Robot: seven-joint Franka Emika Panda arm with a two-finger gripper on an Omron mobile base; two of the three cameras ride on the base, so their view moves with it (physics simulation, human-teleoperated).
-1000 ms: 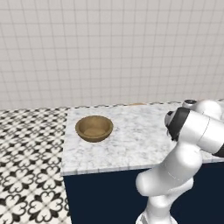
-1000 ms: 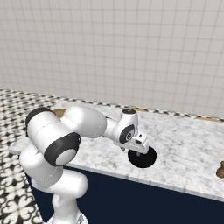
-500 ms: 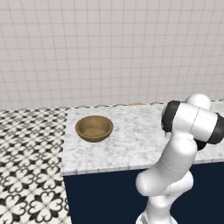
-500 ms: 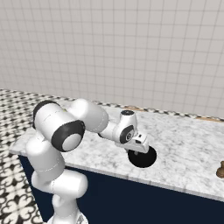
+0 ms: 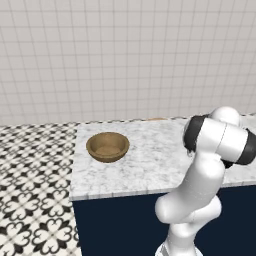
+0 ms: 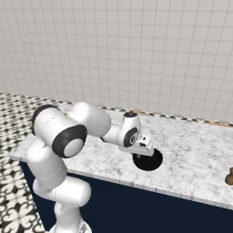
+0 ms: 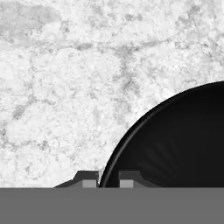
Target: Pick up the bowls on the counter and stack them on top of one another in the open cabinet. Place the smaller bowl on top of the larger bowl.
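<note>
The smaller bowl (image 6: 148, 160), glossy black, is held just above the marble counter (image 6: 191, 150) near its front edge. My gripper (image 6: 144, 153) reaches down onto its left rim. In the hand view the gripper (image 7: 108, 180) is shut on the black bowl's rim (image 7: 131, 131), one fingertip (image 7: 89, 179) outside the bowl and the other inside. The larger bowl (image 5: 107, 146), light brown wood, sits apart at the counter's left end (image 5: 150, 165) in the left base view. The open cabinet is out of view.
A small brown object (image 6: 229, 177) stands at the counter's right end. A tiled wall (image 6: 136, 54) runs behind the counter. Patterned floor tiles (image 5: 30, 190) lie left of the navy cabinet front (image 5: 115, 225).
The gripper's fingers have shut on the black bowl's rim. The arm's elbow has shifted slightly; the black bowl has risen slightly, and the wooden bowl stays where it was.
</note>
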